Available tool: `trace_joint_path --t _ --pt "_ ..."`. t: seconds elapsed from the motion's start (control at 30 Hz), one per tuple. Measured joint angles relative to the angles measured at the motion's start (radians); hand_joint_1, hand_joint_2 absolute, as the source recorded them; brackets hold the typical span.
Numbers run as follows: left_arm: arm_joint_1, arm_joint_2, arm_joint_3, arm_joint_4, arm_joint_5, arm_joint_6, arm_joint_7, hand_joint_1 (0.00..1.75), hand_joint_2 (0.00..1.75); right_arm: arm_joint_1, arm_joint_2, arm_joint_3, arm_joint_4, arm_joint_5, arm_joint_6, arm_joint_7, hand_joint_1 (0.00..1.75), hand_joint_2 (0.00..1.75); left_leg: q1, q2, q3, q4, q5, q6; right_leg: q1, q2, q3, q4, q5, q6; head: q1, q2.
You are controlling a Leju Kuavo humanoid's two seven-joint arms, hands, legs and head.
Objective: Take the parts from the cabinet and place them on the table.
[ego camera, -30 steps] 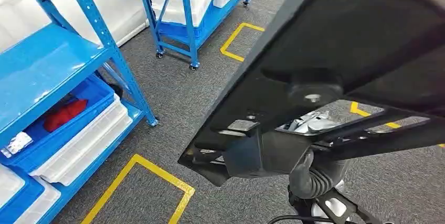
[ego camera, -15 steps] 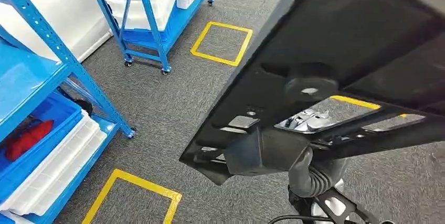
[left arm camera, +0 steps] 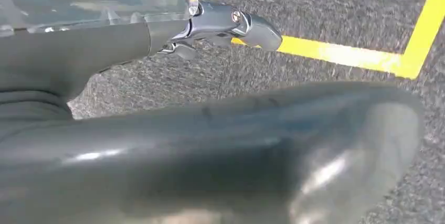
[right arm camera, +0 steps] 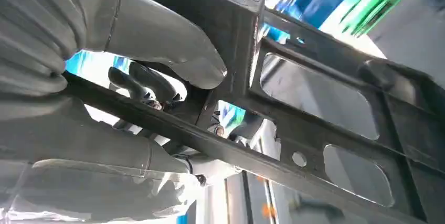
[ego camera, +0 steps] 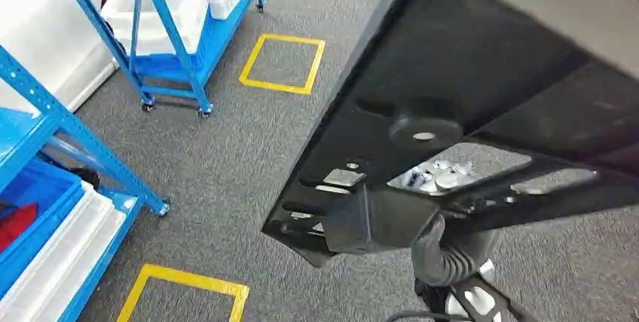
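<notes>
Black frame part (ego camera: 482, 103) gripped in right hand (right arm camera: 105, 77), off the blue shelving (ego camera: 162, 28), table placement pending; left hand empty.

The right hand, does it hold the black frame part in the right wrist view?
Yes, the right hand grips the black frame part, with the thumb pressed on one bar and darker fingers wrapped behind it.

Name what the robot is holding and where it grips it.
The right hand grips a large black frame part by a bar at its openwork edge.
</notes>
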Motion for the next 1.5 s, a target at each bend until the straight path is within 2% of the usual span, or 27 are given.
trace_joint_path --t 0.07,0.1,0.13,0.23,0.27,0.33,0.4,0.43,0.47,0.57,0.6,0.67,0.73,0.8,0.87,0.9,0.93,0.97,1.1,1.17,1.23,1.3,1.33,1.4,1.43,1.47,1.5 --pt "-0.002 -0.014 -0.002 0.0 0.0 0.016 -0.001 0.0 0.0 0.011 0.0 0.0 -0.01 0.046 -0.029 0.0 1.75 1.75 0.001 0.018 0.006 -0.003 -0.001 -0.011 0.0 0.018 -0.002 -0.003 0.003 -0.012 0.0 0.0" --pt "-0.005 -0.019 -0.003 0.0 0.0 0.018 -0.002 0.0 0.0 0.014 0.0 0.0 -0.014 0.057 -0.033 0.0 1.75 1.75 0.006 0.001 0.003 0.005 -0.012 -0.019 -0.007 0.026 0.004 -0.01 0.008 -0.02 0.0 0.0" --pt "-0.006 -0.024 -0.003 0.0 0.0 0.021 -0.002 0.0 0.0 0.014 0.0 0.001 -0.018 0.059 -0.038 0.0 1.75 1.75 0.008 -0.037 -0.009 0.039 -0.039 -0.023 -0.008 0.034 0.004 -0.011 0.009 -0.025 0.0 0.0" --pt "-0.003 -0.034 -0.005 0.0 0.0 0.021 -0.002 0.0 0.0 0.019 -0.001 0.001 -0.019 0.059 -0.04 0.0 1.75 1.75 0.012 -0.068 -0.123 0.287 -0.157 -0.029 -0.003 0.063 0.001 -0.011 0.011 -0.032 0.0 0.0" --pt "-0.001 -0.035 -0.005 0.0 0.0 0.021 -0.002 0.0 0.0 0.021 -0.001 0.001 -0.019 0.059 -0.04 0.0 1.75 1.75 0.012 -0.069 -0.149 0.337 -0.164 -0.029 -0.002 0.075 0.001 -0.01 0.011 -0.032 0.0 0.0" --pt "-0.001 -0.035 -0.005 0.0 0.0 0.022 -0.002 0.0 0.0 0.024 -0.001 0.001 -0.019 0.059 -0.04 0.0 1.75 1.75 0.013 -0.07 -0.126 0.275 -0.104 -0.026 -0.002 0.099 0.003 -0.008 0.011 -0.031 0.0 0.0" --pt "-0.003 -0.035 -0.005 0.0 0.0 0.022 -0.002 0.0 0.0 0.023 -0.001 0.001 -0.019 0.059 -0.04 0.0 1.75 1.75 0.017 -0.092 -0.044 0.093 -0.008 -0.021 -0.003 0.12 0.004 -0.002 0.009 -0.027 0.0 0.0" --pt "-0.003 -0.035 -0.005 0.0 0.0 0.022 -0.002 0.0 0.0 0.023 -0.001 0.001 -0.019 0.059 -0.04 0.0 1.75 1.75 0.021 -0.135 -0.016 0.03 -0.003 -0.018 -0.003 0.128 0.001 0.002 0.008 -0.022 0.0 0.0" --pt "-0.004 -0.036 -0.005 0.0 0.0 0.021 -0.002 0.0 0.0 0.023 -0.001 0.001 -0.019 0.059 -0.04 0.0 1.75 1.75 0.018 -0.138 -0.017 0.016 -0.005 -0.014 0.0 0.139 -0.005 0.008 0.009 -0.014 0.0 0.0" --pt "-0.007 -0.037 -0.005 0.0 0.0 0.021 0.0 0.0 0.0 0.028 -0.002 0.001 -0.021 0.059 -0.041 0.0 1.75 1.75 0.01 -0.118 -0.016 0.018 0.002 0.001 -0.007 0.161 -0.012 -0.003 0.021 0.007 0.0 0.0" --pt "-0.01 -0.039 -0.005 0.0 0.0 0.021 0.006 0.0 0.0 0.029 -0.005 0.001 -0.026 0.059 -0.041 0.0 1.75 1.75 0.024 -0.107 -0.014 0.004 0.012 0.014 -0.004 0.163 -0.014 0.003 0.018 0.012 0.0 0.0" --pt "-0.011 -0.042 -0.005 0.0 0.0 0.022 0.018 0.0 0.0 0.03 -0.013 0.001 -0.035 0.067 -0.042 0.0 1.75 1.75 0.017 -0.087 -0.014 0.0 0.016 0.027 -0.001 0.09 -0.053 0.086 -0.043 0.014 0.0 0.0" --pt "-0.005 -0.045 -0.006 0.0 0.0 0.022 0.024 0.0 0.0 0.039 -0.018 0.0 -0.035 0.088 -0.048 0.0 1.75 1.75 0.012 -0.064 -0.016 0.0 0.015 0.029 -0.005 0.066 -0.128 0.245 -0.118 0.02 0.0 0.0" --pt "-0.003 -0.046 -0.011 0.0 0.0 0.021 0.025 0.0 0.0 0.055 -0.024 -0.001 -0.035 0.095 -0.061 0.0 1.75 1.75 0.009 -0.044 -0.017 0.0 0.014 0.029 -0.009 0.06 -0.16 0.315 -0.128 0.024 0.0 0.0" --pt "-0.005 -0.053 -0.021 0.0 0.0 0.016 0.023 0.0 0.0 0.069 -0.035 -0.003 -0.035 0.099 -0.08 0.0 1.75 1.75 0.009 -0.026 -0.015 0.001 0.011 0.027 -0.011 0.05 -0.093 0.194 -0.057 0.023 0.0 0.0" --pt "-0.005 -0.055 -0.024 0.0 0.0 0.013 0.022 0.0 0.0 0.075 -0.043 -0.005 -0.035 0.099 -0.089 0.0 1.75 1.75 0.009 -0.018 -0.012 0.002 0.009 0.024 -0.01 0.03 -0.036 0.092 -0.017 0.019 0.0 0.0" --pt "-0.006 -0.057 -0.027 0.0 0.0 0.013 0.021 0.0 0.0 0.079 -0.053 -0.006 -0.036 0.099 -0.099 0.0 1.75 1.75 0.006 -0.012 -0.009 0.003 0.006 0.02 -0.007 -0.01 0.009 0.014 -0.001 0.014 0.0 0.0" --pt "-0.005 -0.059 -0.029 0.0 0.0 0.012 0.02 0.0 0.0 0.079 -0.061 -0.008 -0.035 0.095 -0.105 0.0 1.75 1.75 -0.002 -0.007 -0.01 0.009 0.001 0.012 0.005 -0.018 0.014 -0.003 -0.011 0.009 0.0 0.0" --pt "-0.011 -0.062 -0.033 0.0 -0.001 0.01 0.016 0.0 0.0 0.093 -0.088 -0.016 -0.037 0.08 -0.138 0.0 1.75 1.75 -0.002 0.027 -0.003 0.007 -0.007 -0.007 -0.001 0.028 0.008 -0.009 -0.002 -0.009 0.0 0.0" --pt "-0.013 -0.063 -0.04 0.0 -0.001 0.01 0.013 0.0 0.0 0.096 -0.093 -0.016 -0.038 0.083 -0.149 0.0 1.75 1.75 0.007 -0.046 -0.03 0.073 -0.055 -0.015 -0.005 0.04 0.01 -0.014 0.002 -0.021 0.0 0.0" --pt "-0.009 -0.063 -0.048 0.0 -0.001 0.01 0.013 0.0 0.0 0.099 -0.095 -0.016 -0.038 0.085 -0.158 0.0 1.75 1.75 0.009 -0.067 -0.109 0.242 -0.136 -0.019 -0.004 0.06 0.008 -0.013 0.003 -0.025 0.0 0.0" --pt "-0.005 -0.063 -0.053 0.0 -0.001 0.01 0.013 0.0 0.0 0.099 -0.098 -0.016 -0.034 0.087 -0.168 0.0 1.75 1.75 0.01 -0.068 -0.155 0.329 -0.148 -0.022 -0.003 0.083 0.008 -0.013 0.003 -0.025 0.0 0.0" --pt "-0.006 -0.063 -0.054 0.0 -0.001 0.01 0.013 0.0 0.0 0.098 -0.1 -0.015 -0.031 0.089 -0.177 0.0 1.75 1.75 0.01 -0.068 -0.146 0.304 -0.12 -0.022 -0.003 0.094 0.01 -0.012 0.003 -0.025 0.0 0.0" --pt "-0.009 -0.063 -0.055 0.0 -0.001 0.01 0.013 0.0 0.0 0.096 -0.102 -0.014 -0.028 0.089 -0.189 0.0 1.75 1.75 0.015 -0.082 -0.071 0.135 -0.021 -0.017 -0.004 0.117 0.014 -0.007 0.001 -0.022 0.0 0.0" --pt "-0.008 -0.062 -0.055 0.0 -0.001 0.01 0.013 0.0 0.0 0.096 -0.103 -0.014 -0.027 0.089 -0.19 0.0 1.75 1.75 0.019 -0.118 -0.033 0.049 0.014 -0.015 -0.005 0.126 0.013 -0.003 -0.002 -0.018 0.0 0.0" --pt "-0.008 -0.062 -0.055 0.0 -0.001 0.01 0.013 0.0 0.0 0.094 -0.105 -0.014 -0.026 0.089 -0.192 0.0 1.75 1.75 0.019 -0.157 -0.025 0.024 -0.001 -0.015 0.0 0.134 0.007 0.003 -0.002 -0.01 0.0 0.0" --pt "-0.009 -0.062 -0.055 0.0 -0.001 0.01 0.012 0.0 0.0 0.093 -0.105 -0.013 -0.024 0.089 -0.193 0.0 1.75 1.75 0.019 -0.148 -0.026 0.024 0.002 -0.011 -0.003 0.143 0.001 0.003 0.001 -0.004 0.0 0.0"
